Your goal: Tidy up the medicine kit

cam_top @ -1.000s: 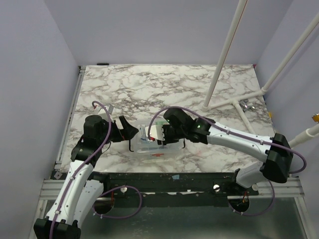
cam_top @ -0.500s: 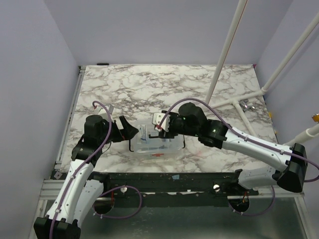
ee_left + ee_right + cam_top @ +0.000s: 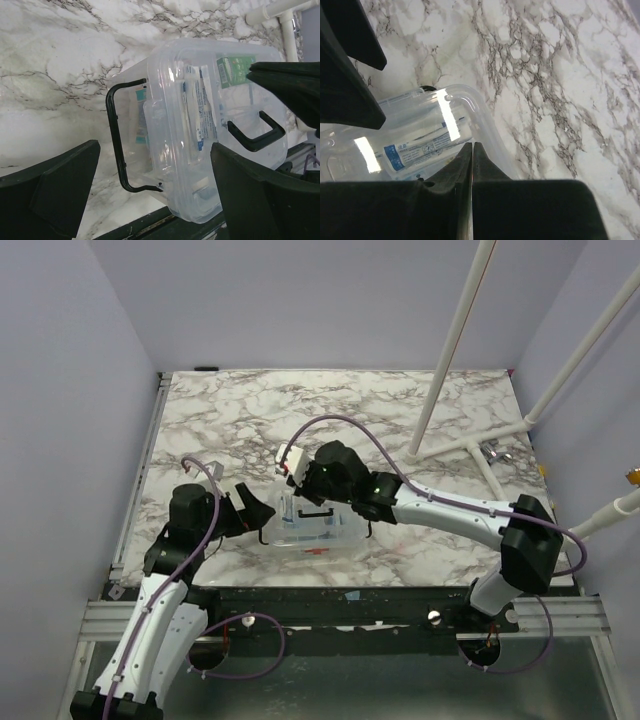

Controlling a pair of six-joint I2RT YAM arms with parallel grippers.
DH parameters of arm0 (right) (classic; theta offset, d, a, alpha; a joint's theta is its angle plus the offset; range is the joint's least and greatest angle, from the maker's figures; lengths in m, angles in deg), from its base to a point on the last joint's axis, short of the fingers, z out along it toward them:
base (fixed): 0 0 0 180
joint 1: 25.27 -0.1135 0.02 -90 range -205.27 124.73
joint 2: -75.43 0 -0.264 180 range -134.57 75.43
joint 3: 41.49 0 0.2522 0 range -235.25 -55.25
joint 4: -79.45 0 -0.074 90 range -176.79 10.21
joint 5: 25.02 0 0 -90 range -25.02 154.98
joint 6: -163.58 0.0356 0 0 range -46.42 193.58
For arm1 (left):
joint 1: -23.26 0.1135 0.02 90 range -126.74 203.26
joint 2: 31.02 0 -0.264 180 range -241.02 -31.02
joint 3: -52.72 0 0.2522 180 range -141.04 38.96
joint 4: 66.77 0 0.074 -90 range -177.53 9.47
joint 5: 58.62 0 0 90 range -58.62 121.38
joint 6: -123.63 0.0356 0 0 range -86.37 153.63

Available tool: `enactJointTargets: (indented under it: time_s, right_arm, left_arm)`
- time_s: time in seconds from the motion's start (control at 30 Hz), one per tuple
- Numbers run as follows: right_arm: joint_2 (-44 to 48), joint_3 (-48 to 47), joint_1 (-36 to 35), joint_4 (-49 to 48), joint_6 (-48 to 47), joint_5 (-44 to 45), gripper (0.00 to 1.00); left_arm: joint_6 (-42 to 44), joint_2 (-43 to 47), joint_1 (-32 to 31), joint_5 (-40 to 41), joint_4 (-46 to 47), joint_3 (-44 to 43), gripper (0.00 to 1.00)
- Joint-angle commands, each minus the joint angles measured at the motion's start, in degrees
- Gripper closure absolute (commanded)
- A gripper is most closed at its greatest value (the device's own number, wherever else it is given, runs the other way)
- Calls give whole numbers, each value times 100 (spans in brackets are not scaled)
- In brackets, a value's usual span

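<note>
**Sizing up the medicine kit [image 3: 318, 532]: one set of jaws wide, one pinched shut**

Right gripper [image 3: 471, 150] first. Its jaws are pressed flat together with nothing between them. In its own wrist view the tips sit right over a rounded clear corner of the kit. Can't tell if they actually touch the plastic. From overhead, that gripper is over the far left part of the box, with its arm reaching in from the right.

Left gripper [image 3: 254, 506]: jaws spread wide, holding nothing. It's parked just beside the kit's left end, pointing at it. In its wrist view the box fills the gap between the two dark fingers [image 3: 60, 195], and neither one touches it as far as I can see.

The kit itself sits on the marble table [image 3: 400, 410], close to the near edge, roughly between the two arms. The lid [image 3: 170, 65] looks down, with the black handle [image 3: 256, 136] lying flat on top. The wire-like black clasp [image 3: 114, 142] at the end facing the left gripper angles out from the wall instead of hugging the lid. Through the clear plastic you can make out a white tube [image 3: 192, 110] with blue print and a green carton [image 3: 231, 70] beside it. The rest is too blurry to name. White pipes [image 3: 470, 445] stand at the table's far right, well apart from the box.
</note>
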Motion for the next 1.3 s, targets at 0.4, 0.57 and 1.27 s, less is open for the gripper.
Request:
enactJointTargets:
  time_s: [0.4, 0.57, 1.27]
  right_arm:
    - [-721, -248, 22, -727, 658, -65, 97]
    - [-944, -312, 29, -758, 738, -22, 97]
    - [-1210, -198, 79, -764, 860, -21, 99]
  left_arm:
    - [-1084, 910, -5, -618, -497, 527, 9]
    - [-1277, 1224, -9, -769, -718, 683, 11]
    - [-1551, 1828, -18, -880, -1001, 1227, 23]
